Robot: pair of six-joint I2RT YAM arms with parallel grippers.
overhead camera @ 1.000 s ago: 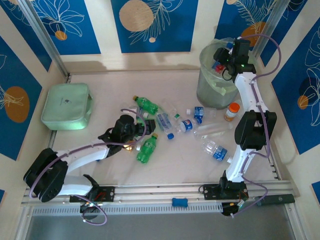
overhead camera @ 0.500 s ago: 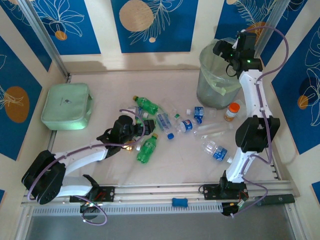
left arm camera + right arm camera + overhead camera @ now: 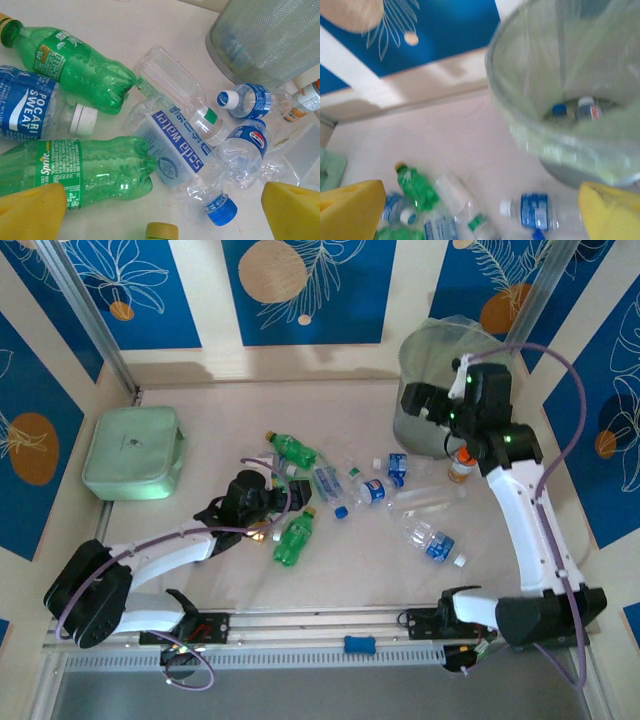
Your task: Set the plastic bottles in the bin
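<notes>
Three labels read clearly from the left wrist: the green Sprite bottle [image 3: 75,170] says "Sprite", the Pocari bottle [image 3: 27,107] has "POCARI SWEAT" in white on blue, and the clear soda bottle [image 3: 175,152] with a blue cap says "soda water". They lie jumbled on the desk [image 3: 360,570], touching one another. My left end effector [image 3: 160,210] hangs over them, fingers wide apart, gripping nothing. The bin [image 3: 420,350], grey with a pale green liner, stands far right, with two bottles [image 3: 587,111] at its bottom. My right end effector [image 3: 415,400] is just beside it, fingers spread and empty.
</notes>
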